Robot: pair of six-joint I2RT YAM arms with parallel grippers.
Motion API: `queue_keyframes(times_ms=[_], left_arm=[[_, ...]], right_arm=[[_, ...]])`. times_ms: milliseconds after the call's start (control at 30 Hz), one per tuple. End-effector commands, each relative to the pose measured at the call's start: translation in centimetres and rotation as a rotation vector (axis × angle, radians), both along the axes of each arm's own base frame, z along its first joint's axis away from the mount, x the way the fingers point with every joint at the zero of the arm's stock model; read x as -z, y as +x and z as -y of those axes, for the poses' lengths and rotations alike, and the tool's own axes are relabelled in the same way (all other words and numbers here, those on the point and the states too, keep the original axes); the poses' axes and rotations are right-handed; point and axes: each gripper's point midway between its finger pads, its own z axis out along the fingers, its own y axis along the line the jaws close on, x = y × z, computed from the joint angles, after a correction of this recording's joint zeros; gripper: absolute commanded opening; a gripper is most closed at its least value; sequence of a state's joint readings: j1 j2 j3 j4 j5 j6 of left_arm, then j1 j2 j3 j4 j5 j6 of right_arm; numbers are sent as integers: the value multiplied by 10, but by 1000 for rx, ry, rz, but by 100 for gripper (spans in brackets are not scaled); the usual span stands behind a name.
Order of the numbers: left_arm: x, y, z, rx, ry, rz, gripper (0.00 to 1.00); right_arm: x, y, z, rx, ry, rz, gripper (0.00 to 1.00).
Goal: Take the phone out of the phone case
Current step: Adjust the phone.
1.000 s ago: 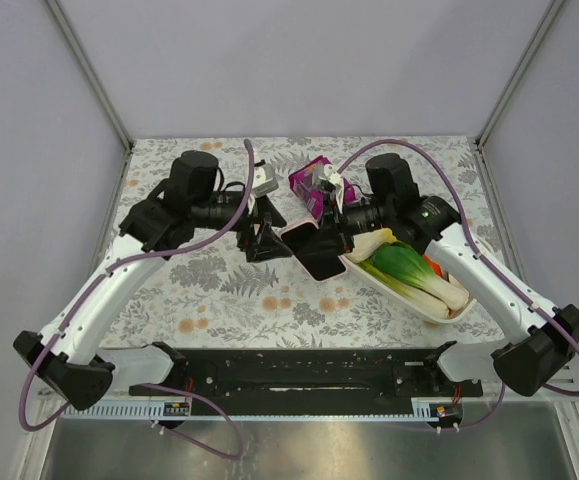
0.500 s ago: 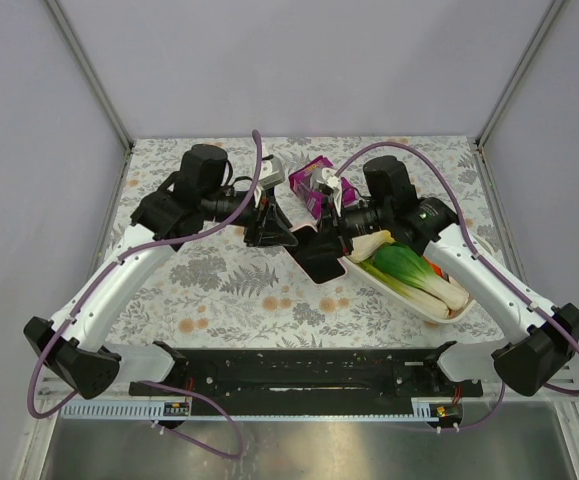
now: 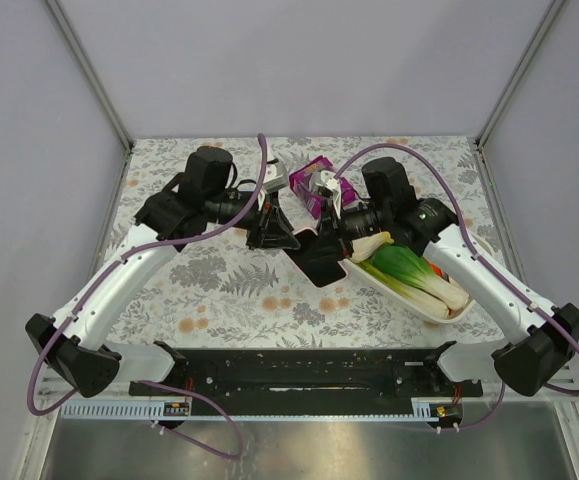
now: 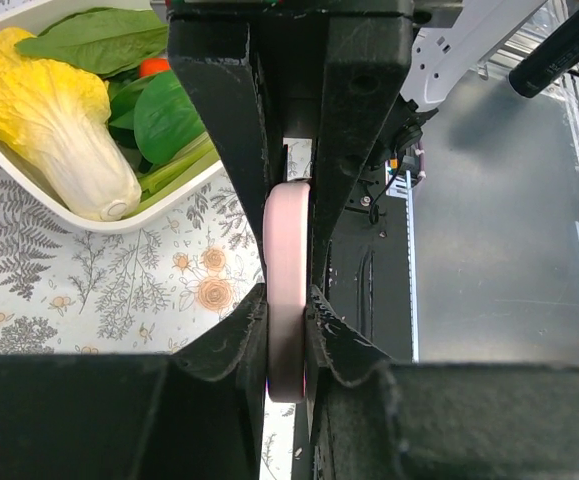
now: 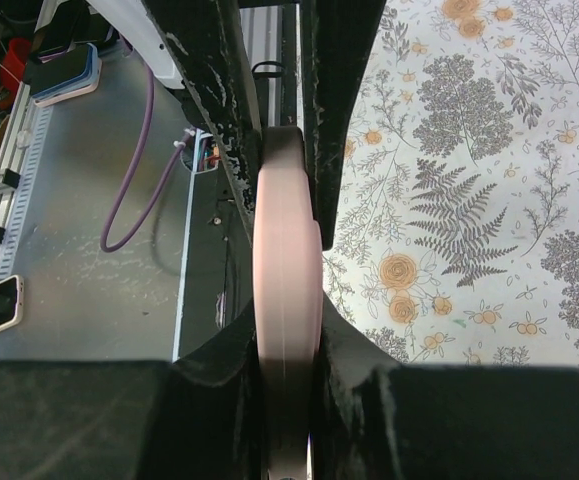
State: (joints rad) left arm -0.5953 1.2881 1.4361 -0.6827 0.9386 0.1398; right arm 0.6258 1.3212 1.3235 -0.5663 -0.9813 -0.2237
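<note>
The phone (image 3: pixel 321 262), dark screen up, sits in its pink phone case (image 3: pixel 307 238) and hangs above the middle of the table between both grippers. My left gripper (image 3: pixel 287 236) is shut on the case's left end. The left wrist view shows the pink case edge (image 4: pixel 287 280) pinched between the left gripper's (image 4: pixel 287 335) black fingers (image 4: pixel 231 335). My right gripper (image 3: pixel 342 232) is shut on the right end. In the right wrist view the case edge (image 5: pixel 287 260) runs straight out from the right gripper (image 5: pixel 287 345).
A white tray (image 3: pixel 447 316) holding a yellow cabbage (image 4: pixel 59 120), green leaves and leeks lies just right of the phone. A purple box (image 3: pixel 311 180) stands behind the grippers. The black arm rail (image 3: pixel 299 370) runs along the near edge.
My left arm swung right to the phone, and its gripper closed on the case's left end. The right gripper kept its grip and hardly moved.
</note>
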Motion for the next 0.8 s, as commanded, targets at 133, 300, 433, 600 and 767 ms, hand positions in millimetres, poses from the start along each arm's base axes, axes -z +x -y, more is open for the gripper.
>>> queue_keyframes(times_ms=[133,300,433,600,767], left_arm=[[-8,-11,9,76,-37,10,0],[-9,-10,8,69,-37,15,0],[-16,-12,4,63,-54,22,0],[-29,-12,-5,57,-95,22,0],[-39,-13,-11,58,-135,15,0]], right_arm=[[-18,1,-4,-12,53,68,0],[-16,2,-4,-1,47,64,0],[-9,6,-3,25,26,52,20],[-2,9,-2,52,10,45,41],[4,10,-3,56,10,33,15]])
